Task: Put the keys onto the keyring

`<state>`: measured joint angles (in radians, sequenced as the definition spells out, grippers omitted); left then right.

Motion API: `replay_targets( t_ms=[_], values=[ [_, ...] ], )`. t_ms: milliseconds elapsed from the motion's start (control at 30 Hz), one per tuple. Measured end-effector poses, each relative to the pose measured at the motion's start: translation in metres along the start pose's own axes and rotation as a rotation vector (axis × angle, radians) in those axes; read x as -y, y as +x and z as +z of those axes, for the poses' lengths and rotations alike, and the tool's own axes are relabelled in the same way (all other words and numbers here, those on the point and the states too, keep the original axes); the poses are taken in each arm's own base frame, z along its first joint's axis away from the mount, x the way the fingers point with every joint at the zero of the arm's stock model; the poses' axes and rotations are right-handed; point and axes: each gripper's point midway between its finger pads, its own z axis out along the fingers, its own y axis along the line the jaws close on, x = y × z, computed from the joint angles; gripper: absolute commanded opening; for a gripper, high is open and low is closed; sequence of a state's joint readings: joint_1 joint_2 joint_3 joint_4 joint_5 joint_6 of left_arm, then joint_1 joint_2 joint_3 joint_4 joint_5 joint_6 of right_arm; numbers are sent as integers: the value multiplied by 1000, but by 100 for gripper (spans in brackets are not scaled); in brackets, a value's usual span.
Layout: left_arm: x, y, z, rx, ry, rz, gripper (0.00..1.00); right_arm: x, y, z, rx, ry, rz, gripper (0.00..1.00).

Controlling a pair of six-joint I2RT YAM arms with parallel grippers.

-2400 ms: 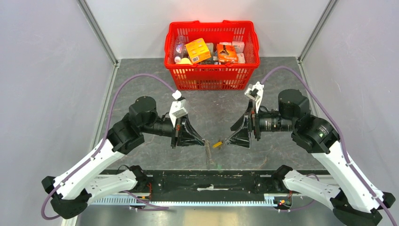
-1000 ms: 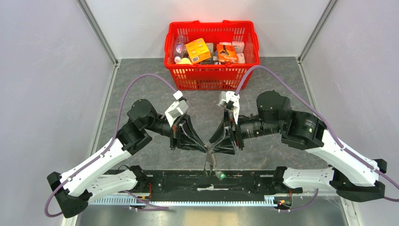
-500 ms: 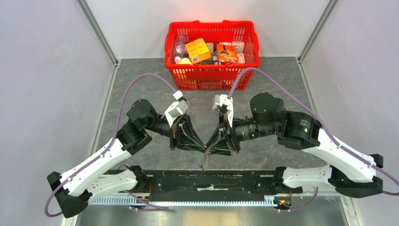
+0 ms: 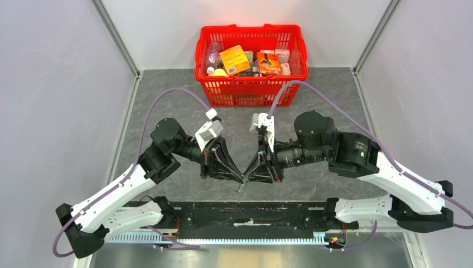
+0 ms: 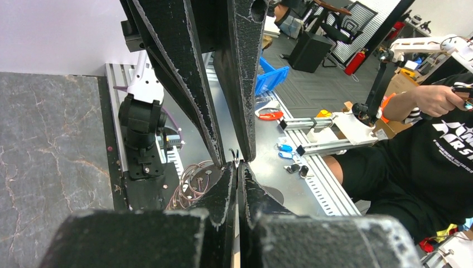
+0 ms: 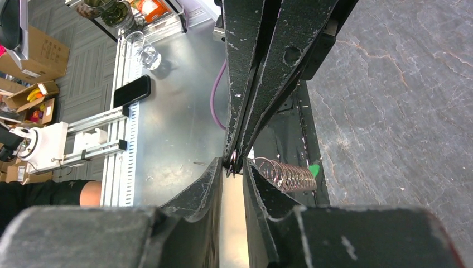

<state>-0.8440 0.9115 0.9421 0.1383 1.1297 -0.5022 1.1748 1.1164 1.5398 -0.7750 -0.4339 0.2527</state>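
– Top external view first: where do the arms stand?
– Both reach inward over the table (image 4: 329, 95). The left gripper (image 5: 236, 166) and the right gripper (image 6: 234, 163) meet tip to tip, pointing at each other.
– Left fingers?
– Clenched, with no gap between them. They pinch the thin wire of the keyring (image 6: 283, 174) right at their tips.
– And the right ones?
– Drawn close, with only a narrow slit between them. Their tips flank the left tips and the bit of wire held there. Whether they actually bite on the wire, I cannot tell.
– Where is the rest of the keyring?
– The right wrist view shows its coil hanging just beside the meeting fingertips, off to one side of them.
– Any key?
– The green key (image 6: 314, 170) sits at the coil's far end, on the side away from the fingers.
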Motion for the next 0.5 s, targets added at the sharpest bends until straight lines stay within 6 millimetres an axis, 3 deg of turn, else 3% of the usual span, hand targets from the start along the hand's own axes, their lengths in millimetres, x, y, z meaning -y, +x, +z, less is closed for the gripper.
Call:
replay_targets(
  t_ms=[167,367,500],
  values=[
    [1,1,0,-4,6,0,2,0,0,0,0,5,-4,20],
    [1,2,0,-5,8,-4,3,0,1,-1,1,10,-7,0],
    [1,2,0,-6,9,-5,20,-1,1,-1,2,18,6,0]
  ],
)
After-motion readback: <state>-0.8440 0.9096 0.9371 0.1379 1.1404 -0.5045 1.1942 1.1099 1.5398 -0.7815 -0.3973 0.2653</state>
